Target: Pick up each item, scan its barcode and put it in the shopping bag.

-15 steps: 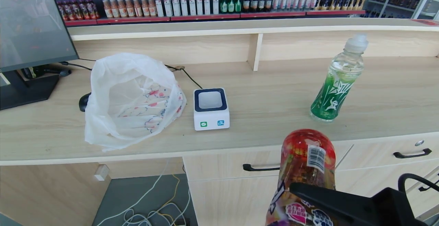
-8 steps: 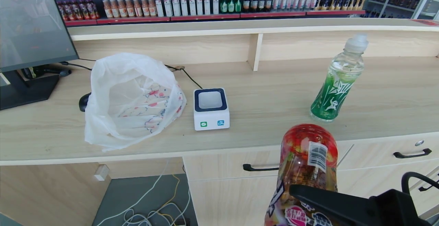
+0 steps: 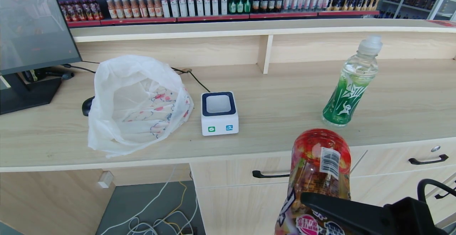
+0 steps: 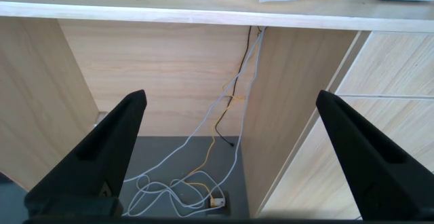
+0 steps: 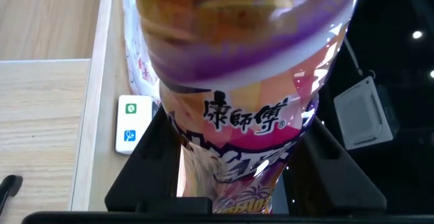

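My right gripper [image 3: 320, 206] is shut on a red-and-purple drink bottle [image 3: 317, 178], held in front of the counter's near edge with its barcode [image 3: 329, 162] facing up. In the right wrist view the bottle [image 5: 237, 81] sits between the black fingers [image 5: 156, 163]. The white scanner [image 3: 218, 113] with a dark-rimmed window stands mid-counter, and its front [image 5: 130, 123] shows past the bottle. The open white shopping bag [image 3: 135, 103] lies left of the scanner. A green bottle [image 3: 351, 83] stands upright at the right. My left gripper [image 4: 230, 149] is held open in front of the counter.
A monitor [image 3: 32, 24] on a black stand and a dark mouse [image 3: 86, 106] sit at the counter's left. A raised shelf [image 3: 249, 31] runs along the back. Drawers with black handles [image 3: 427, 160] are below the counter. Cables [image 4: 203, 176] lie on the floor underneath.
The held bottle rose slightly between the earliest frame and the later ones. Since half a second ago nothing has visibly moved.
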Controlling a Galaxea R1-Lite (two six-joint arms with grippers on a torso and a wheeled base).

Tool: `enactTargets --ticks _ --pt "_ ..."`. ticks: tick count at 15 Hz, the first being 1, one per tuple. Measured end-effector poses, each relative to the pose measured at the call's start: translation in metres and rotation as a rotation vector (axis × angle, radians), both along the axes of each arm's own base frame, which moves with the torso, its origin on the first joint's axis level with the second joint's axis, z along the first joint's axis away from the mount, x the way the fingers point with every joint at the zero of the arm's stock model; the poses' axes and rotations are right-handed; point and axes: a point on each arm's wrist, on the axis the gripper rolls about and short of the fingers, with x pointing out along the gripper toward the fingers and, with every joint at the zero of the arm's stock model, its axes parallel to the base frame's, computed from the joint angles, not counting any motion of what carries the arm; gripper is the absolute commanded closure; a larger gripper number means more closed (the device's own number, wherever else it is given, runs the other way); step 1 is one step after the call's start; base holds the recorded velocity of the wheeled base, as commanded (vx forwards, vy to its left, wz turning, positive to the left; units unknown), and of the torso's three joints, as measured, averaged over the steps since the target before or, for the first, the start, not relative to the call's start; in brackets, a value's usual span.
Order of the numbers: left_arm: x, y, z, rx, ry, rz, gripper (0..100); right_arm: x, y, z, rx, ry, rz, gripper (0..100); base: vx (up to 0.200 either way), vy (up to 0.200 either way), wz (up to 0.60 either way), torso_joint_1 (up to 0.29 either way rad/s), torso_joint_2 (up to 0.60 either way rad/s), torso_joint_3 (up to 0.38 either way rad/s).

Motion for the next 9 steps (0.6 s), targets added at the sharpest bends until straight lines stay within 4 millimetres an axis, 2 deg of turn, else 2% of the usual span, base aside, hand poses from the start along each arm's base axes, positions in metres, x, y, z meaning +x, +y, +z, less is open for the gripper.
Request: enactTargets --ticks 9 --pt "0.0000 0.0000 0.0000 0.000 0.000 0.000 0 -0.0001 0.0008 0.0012 0.005 -0.003 0.002 100 0.000 0.000 0.00 0.000 0.00 0.000"
